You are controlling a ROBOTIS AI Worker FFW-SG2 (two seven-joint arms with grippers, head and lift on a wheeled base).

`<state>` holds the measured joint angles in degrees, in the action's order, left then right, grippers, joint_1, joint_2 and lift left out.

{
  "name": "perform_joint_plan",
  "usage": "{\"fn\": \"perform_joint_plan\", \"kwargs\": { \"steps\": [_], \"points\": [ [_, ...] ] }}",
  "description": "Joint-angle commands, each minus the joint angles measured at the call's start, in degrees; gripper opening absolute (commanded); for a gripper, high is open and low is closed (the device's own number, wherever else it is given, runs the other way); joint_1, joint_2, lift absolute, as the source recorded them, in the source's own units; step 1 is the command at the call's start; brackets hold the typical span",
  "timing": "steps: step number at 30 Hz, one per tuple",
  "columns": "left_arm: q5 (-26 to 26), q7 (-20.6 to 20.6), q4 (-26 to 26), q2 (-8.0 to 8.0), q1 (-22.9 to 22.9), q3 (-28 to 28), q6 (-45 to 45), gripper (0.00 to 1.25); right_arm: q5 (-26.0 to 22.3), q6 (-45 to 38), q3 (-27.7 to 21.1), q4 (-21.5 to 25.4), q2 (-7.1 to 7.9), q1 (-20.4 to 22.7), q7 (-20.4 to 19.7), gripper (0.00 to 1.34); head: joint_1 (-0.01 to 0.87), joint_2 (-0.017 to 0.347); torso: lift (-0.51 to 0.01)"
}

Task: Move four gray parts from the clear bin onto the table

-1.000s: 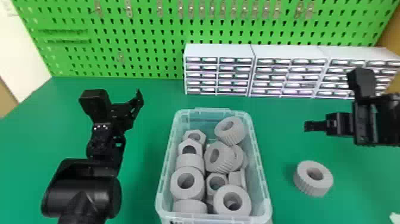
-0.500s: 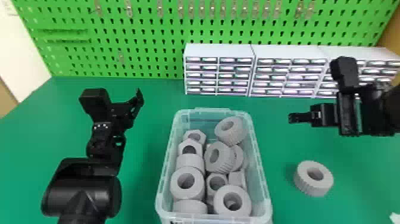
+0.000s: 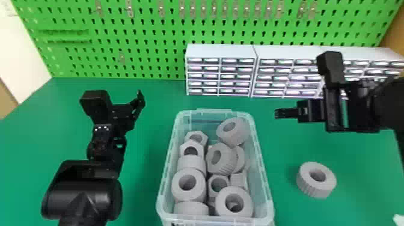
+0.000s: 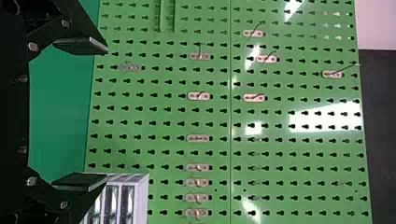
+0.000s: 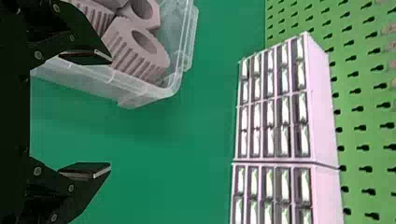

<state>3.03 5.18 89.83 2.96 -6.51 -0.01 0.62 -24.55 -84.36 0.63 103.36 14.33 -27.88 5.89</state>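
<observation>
Right fingers [image 5: 85, 58] parted, empty, near bin [image 3: 264, 172]; left fingers [image 4: 81, 45] parted, empty too. One gray part [image 3: 315, 190] on table [image 3: 141, 195], others [image 3: 229, 163] jumbled in bin. Risk: tight packing could jam a finger; low approach could clip bin.

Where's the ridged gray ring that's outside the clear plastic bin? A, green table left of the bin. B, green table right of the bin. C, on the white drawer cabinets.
B: the ring lies flat on the green table, right of the bin.
</observation>
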Motion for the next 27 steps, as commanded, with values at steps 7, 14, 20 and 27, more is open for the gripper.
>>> {"fn": "perform_joint_plan", "kwargs": {
  "steps": [7,14,20,27],
  "points": [
    [0.05,0.09,0.17,-0.06,-0.08,-0.08,-0.01,0.95,-0.42,2.80,4.47,-0.44,-1.06,-2.18,0.00,0.95,0.693,0.072,-0.052],
    [0.05,0.01,0.17,-0.06,-0.17,-0.35,-0.01,0.95,-1.29,4.38,7.46,-1.40,-1.68,-3.67,0.00,0.98,0.693,0.072,-0.052],
    [-0.04,0.01,0.17,0.03,-0.08,-0.17,-0.01,0.95,-2.70,5.35,10.89,-3.25,-1.85,-5.25,0.00,0.98,0.693,0.072,-0.052],
    [-0.04,0.01,0.17,0.03,0.01,0.18,-0.01,0.95,-4.28,5.78,14.93,-6.15,-2.38,-7.01,0.00,0.98,0.693,0.072,-0.052]
  ]
}}
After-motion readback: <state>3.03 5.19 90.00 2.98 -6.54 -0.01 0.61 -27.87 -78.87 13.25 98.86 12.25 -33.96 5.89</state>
